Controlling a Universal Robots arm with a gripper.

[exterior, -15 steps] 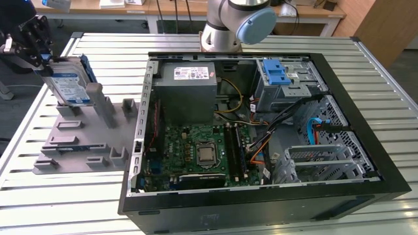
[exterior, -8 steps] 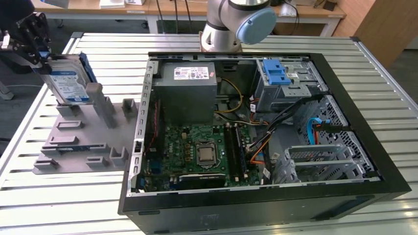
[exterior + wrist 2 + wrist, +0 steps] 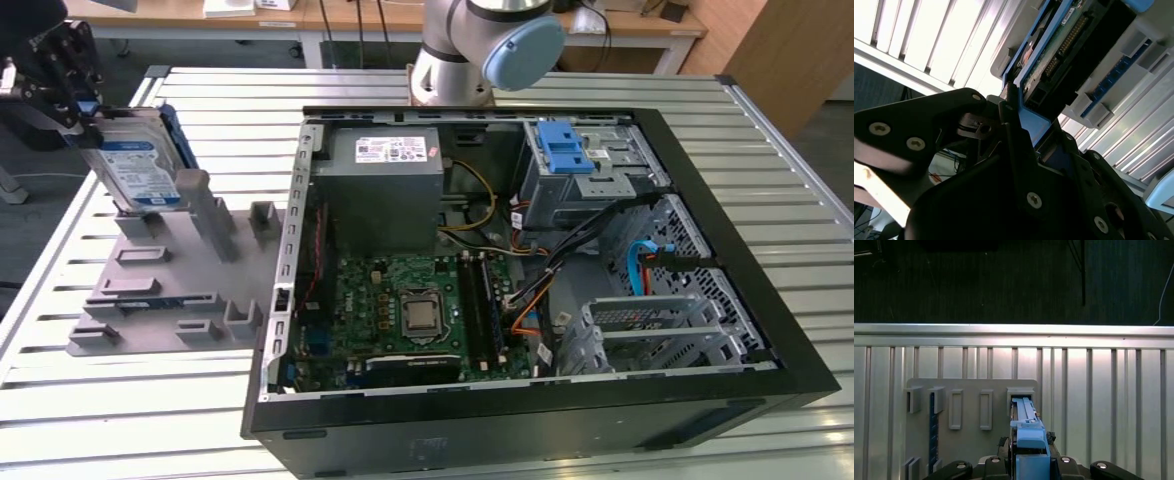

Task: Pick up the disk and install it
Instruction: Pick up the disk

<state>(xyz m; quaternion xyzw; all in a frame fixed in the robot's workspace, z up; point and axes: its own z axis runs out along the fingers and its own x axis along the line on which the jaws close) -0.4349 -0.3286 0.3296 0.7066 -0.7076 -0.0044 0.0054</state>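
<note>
Clamping the blue frame of the disk (image 3: 136, 168) from both sides, the fingers (image 3: 1013, 135) are pressing shut against the plastic. In the second wrist view no gap is showing between them and the frame. The disk is standing nearly upright in the upper left of the exterior view, leaning a little. Its white-and-blue label is facing the camera, and the fingers are gripping its top edge. Its lower end is meeting the far slot of the grey rack (image 3: 167, 285); I cannot tell whether it is sitting in that slot or hanging just above it.

In the second wrist view the disk's other face is showing, with a green circuit board and a row of connector pins. In the first wrist view the narrow edge of the disk's blue frame is pointing down toward an open pocket of the rack.

The rack is lying flat on the slatted metal worktop (image 3: 747, 130), just beside the open computer case (image 3: 694, 400), on the exterior view's left. The case is lying on its side, filling the middle and right of the exterior view. A grey metal box (image 3: 380, 195) with a white sticker is sitting in the case's upper left. A bright blue latch (image 3: 567, 150) is sitting on a cage in the case's upper right. The arm's base (image 3: 467, 50) is standing at the top centre, behind the case.
</note>
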